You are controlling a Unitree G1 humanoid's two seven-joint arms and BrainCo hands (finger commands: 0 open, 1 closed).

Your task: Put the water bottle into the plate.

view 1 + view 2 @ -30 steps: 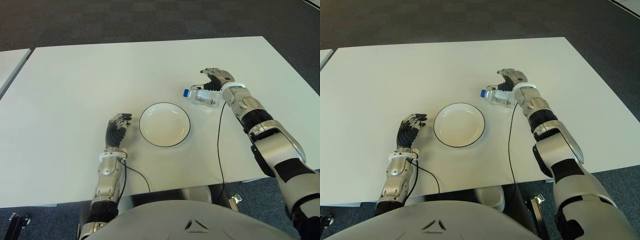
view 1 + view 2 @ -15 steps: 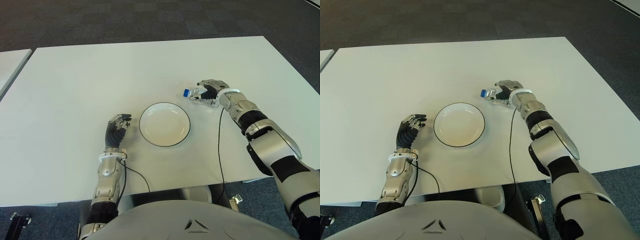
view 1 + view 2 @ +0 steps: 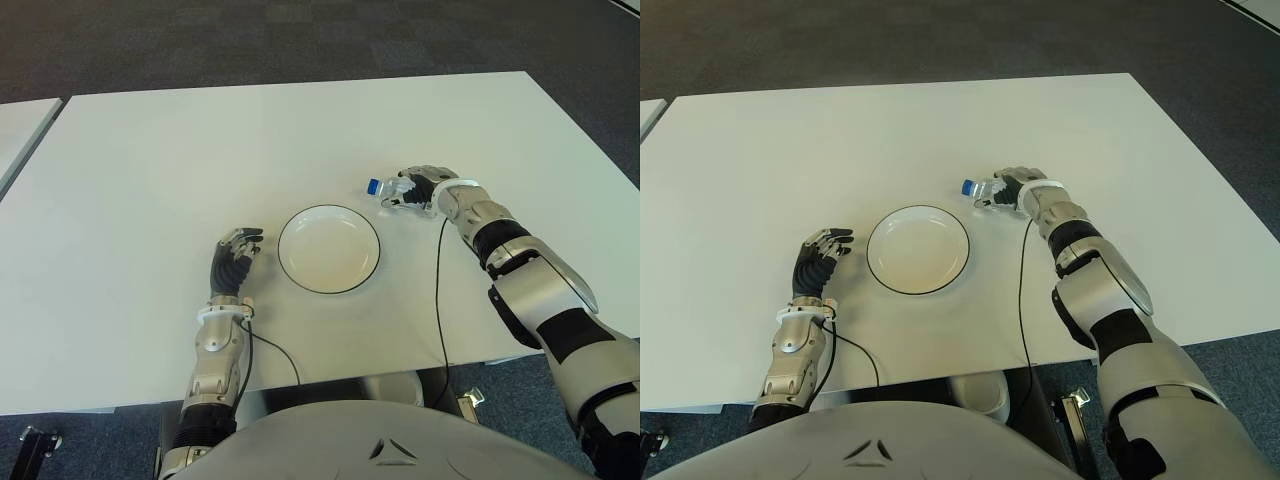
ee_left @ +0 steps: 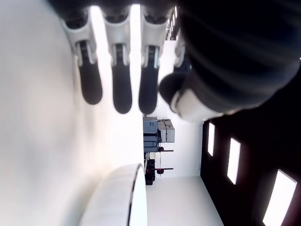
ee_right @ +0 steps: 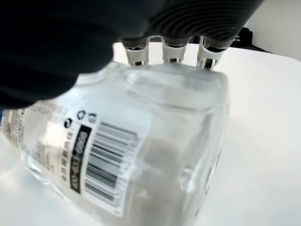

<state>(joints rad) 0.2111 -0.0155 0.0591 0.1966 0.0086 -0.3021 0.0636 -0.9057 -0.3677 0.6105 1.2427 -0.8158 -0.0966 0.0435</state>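
The clear water bottle (image 3: 386,189) lies on its side on the white table, its blue cap pointing left toward the plate. My right hand (image 3: 420,187) covers its body, with the fingers (image 5: 164,49) open over the far side of the bottle (image 5: 117,155). The white plate (image 3: 329,249) with a dark rim sits empty just left of and nearer than the bottle. My left hand (image 3: 235,258) shows left of the plate, fingers (image 4: 117,89) relaxed and holding nothing; the plate rim (image 4: 127,197) is visible beyond them.
The white table (image 3: 150,170) spreads wide to the left and far side. A black cable (image 3: 437,290) runs from my right wrist down over the front edge. Another table's corner (image 3: 15,125) shows at far left, above dark carpet.
My right hand came down from above the bottle onto it and its fingers stayed open around the body. The bottle stays in the same spot. The left hand has not moved.
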